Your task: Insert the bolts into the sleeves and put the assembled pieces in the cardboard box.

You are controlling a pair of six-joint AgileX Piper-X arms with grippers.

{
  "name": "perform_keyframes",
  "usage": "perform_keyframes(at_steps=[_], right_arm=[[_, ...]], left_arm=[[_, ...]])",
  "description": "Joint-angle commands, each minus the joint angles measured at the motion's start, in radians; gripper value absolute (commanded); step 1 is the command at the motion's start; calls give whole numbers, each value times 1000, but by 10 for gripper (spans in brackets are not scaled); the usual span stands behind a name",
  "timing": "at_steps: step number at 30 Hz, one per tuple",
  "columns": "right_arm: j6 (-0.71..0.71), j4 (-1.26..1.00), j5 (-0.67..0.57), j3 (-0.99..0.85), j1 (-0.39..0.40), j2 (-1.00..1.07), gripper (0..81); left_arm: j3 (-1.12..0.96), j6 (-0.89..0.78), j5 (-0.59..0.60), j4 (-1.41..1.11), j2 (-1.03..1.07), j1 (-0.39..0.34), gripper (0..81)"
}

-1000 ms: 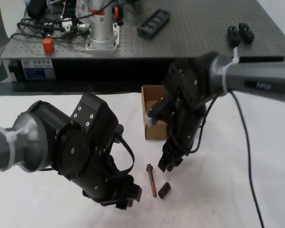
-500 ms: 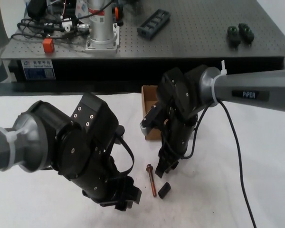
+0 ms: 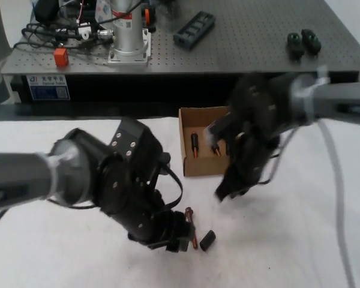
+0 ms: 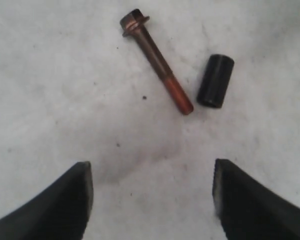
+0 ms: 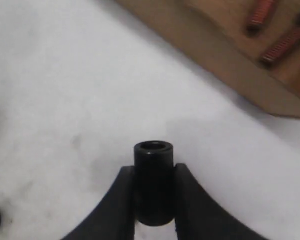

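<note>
Left gripper [image 3: 175, 239] low over the white cover [image 3: 300, 240], at the near edge, arm coming in from the left and wrist bent down. In the left wrist view its fingers [image 4: 55, 205] stand wide apart with nothing between them; gripper [image 4: 152, 200] sits short of the parts.

Bolt [image 4: 157, 62] lies flat on the cover. Long axis runs roughly near to far: flanged head at the far end, toward the box, threaded copper tip at the near end. In the high view the bolt [image 3: 192, 227] is just beside the left gripper.

Loose sleeve [image 4: 216, 81], black, lies flat close beside the bolt's tip, a thin gap between them, its axis slightly angled to the bolt. High view: loose sleeve [image 3: 207, 240] on the bolt's right.

Right gripper [image 3: 225, 192] farther back, arm entering from the right and wrist pitched down, above the cover just near of the box. It is blurred in the high view and the fingers are not readable. The right wrist view settles it: right gripper [image 5: 153, 170] clamped on a held sleeve [image 5: 153, 155], axis along the fingers, open bore pointing out past the tips.

Cardboard box [image 3: 198, 167] behind, open top. Pieces [image 3: 194, 144] lie inside, axes near to far; threaded ends [image 5: 285, 42] show in the right wrist view.

Perforated bench [image 3: 246, 42] beyond.
</note>
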Motion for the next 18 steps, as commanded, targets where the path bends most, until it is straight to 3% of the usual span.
perform_keyframes(at_steps=[1,5,14,18], right_arm=[[92,-65,-25,164,-74,-186,30],[129,-65,-25,316,-118,-337,30],[203,-84,-23,492,-132,-595,30],[219,-75,-23,492,-132,-650,30]], left_arm=[[-124,-50,4,0,104,-12,482],[-234,-51,4,10,198,-32,417],[-445,-51,-48,212,373,-38,404],[-472,-51,-51,247,399,-38,291]])
